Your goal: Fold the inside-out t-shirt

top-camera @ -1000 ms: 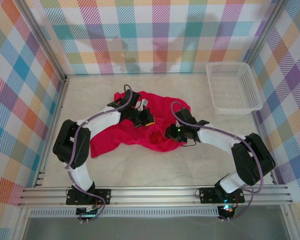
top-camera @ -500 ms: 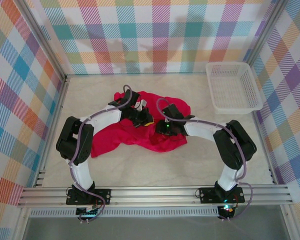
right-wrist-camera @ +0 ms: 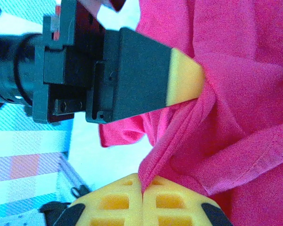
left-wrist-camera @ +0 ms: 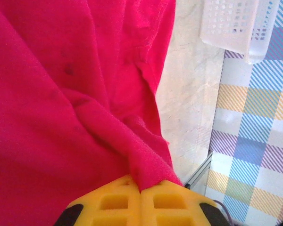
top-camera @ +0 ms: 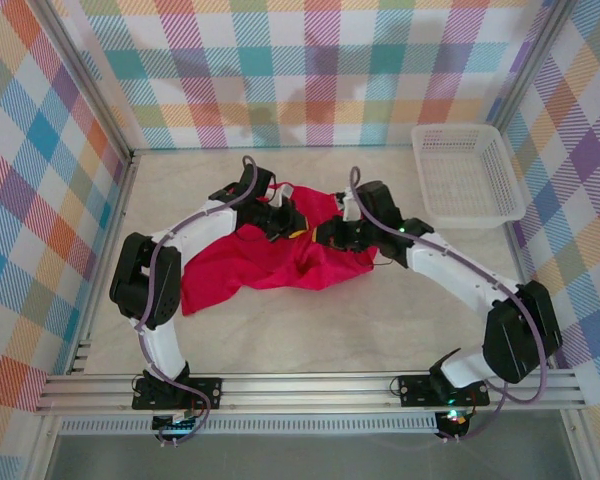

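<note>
**Both grippers pinch the red shirt at mid-table**

The left arm (top-camera: 195, 238) rises from the near-left base, elbows out to the left, and reaches far-right. The right arm (top-camera: 460, 280) bends at the right edge and stretches far-left. Their tips meet just beside each other.

The left gripper (top-camera: 296, 228) has its yellow pads (left-wrist-camera: 118, 203) pressed together on a ridge of red cloth. The right gripper (top-camera: 326, 236) is likewise clamped on a fold, close to the other's yellow fingertip (right-wrist-camera: 185, 77).

The t-shirt (top-camera: 265, 268) lies crumpled at the table's middle, spreading near-left from the pinch points. From above it seems bunched upward there, though lift is hard to judge.

Bare table (top-camera: 320, 335) lies open on the near side and right. The white basket (top-camera: 468, 175) sits far-right, well apart.
</note>
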Controlling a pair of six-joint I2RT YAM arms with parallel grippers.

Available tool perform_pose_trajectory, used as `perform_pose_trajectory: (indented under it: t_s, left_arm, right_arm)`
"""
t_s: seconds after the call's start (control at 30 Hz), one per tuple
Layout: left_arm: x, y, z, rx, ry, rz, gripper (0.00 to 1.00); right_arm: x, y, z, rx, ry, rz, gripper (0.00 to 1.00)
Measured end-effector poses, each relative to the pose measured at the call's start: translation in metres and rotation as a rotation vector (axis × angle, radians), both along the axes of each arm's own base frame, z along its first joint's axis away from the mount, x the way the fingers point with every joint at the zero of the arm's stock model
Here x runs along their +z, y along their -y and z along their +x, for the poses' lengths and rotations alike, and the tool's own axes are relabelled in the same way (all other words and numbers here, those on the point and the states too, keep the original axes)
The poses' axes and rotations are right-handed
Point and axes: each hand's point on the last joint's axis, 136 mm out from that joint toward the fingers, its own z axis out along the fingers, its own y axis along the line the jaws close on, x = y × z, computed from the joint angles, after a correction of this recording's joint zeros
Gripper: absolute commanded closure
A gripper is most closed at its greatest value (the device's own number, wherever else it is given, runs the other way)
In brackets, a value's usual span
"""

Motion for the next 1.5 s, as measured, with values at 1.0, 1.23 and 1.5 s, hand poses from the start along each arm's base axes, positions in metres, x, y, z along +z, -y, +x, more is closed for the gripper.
perform_pose_trajectory:
  t_s: [1.0,1.23,1.5]
  left_arm:
    - [-0.086,0.009,-0.047,-0.031,0.088,0.362,0.54]
    - [-0.093,0.010,-0.022,0.073,0.103,0.397,0.89]
    - [-0.080,0.009,-0.019,0.091,0.084,0.418,1.00]
  right_arm:
    - [-0.082,0.022,0.048,-0.112,-0.266,0.052,1.00]
    - [-0.081,0.021,0.048,-0.116,-0.271,0.055,1.00]
    - [-0.089,0.027,0.048,-0.135,-0.274,0.015,1.00]
